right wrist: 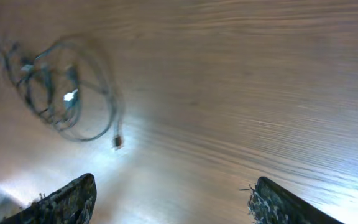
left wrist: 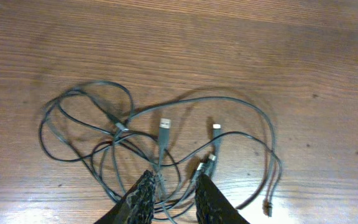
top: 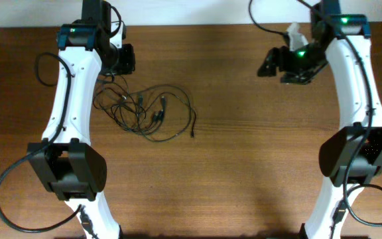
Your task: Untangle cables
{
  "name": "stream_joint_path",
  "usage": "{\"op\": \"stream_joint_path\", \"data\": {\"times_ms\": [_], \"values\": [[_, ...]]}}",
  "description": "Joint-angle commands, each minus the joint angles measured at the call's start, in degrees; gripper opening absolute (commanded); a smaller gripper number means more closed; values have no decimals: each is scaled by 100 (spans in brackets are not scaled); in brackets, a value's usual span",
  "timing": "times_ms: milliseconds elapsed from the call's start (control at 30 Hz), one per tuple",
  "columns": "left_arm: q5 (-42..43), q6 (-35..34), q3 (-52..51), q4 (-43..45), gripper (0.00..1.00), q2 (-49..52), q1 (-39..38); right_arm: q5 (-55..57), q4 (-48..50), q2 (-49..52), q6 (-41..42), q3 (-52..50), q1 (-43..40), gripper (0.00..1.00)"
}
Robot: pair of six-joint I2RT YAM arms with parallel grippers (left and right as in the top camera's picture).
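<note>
The cables (top: 144, 109) lie as a loose tangle of thin black cords on the wooden table, left of centre. In the left wrist view the cables (left wrist: 160, 143) show silver-tipped plugs, and one free end trails off to the right. My left gripper (left wrist: 173, 186) hovers at the tangle's near edge with its fingers narrowly apart and nothing between them. In the overhead view it (top: 123, 63) sits at the tangle's upper left. My right gripper (top: 270, 66) is wide open and empty, far to the right. In the right wrist view my right gripper (right wrist: 173, 193) sees the cables (right wrist: 61, 99) at a distance.
The brown wooden table (top: 244, 166) stretches between the arms. The arms' own thicker black cables loop near the left arm (top: 45, 66) and at the lower corners. A pale wall runs along the far edge.
</note>
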Motion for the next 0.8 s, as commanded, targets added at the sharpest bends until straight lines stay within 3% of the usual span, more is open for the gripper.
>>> {"op": "stream_joint_path", "data": {"times_ms": [0,67,167,233,367,467,633,700,767], "values": [[57,146,120,-273,31,-216,-11,-284,44,46,-105,-35,437,83],[-111,20,-57,-734,24,-205,-11,74,114,46,245,-35,448,86],[-140,-614,-850,-669,16,-205,-24,118,120,46,295,-35,341,86],[-68,-719,-1528,-260,24,-205,-55,122,125,46,291,-35,306,86],[162,-721,-2833,1488,43,-205,-306,120,166,46,289,-35,299,86],[101,-763,-3407,2448,41,-205,-481,120,157,46,289,-35,302,86],[-385,-804,-3327,2472,39,-208,-505,120,168,46,271,-35,306,86],[-514,-809,-2496,1757,51,-313,-507,122,168,48,271,-35,306,86],[-881,-927,-2096,1357,55,-391,-507,122,166,48,271,-35,306,87]]}}
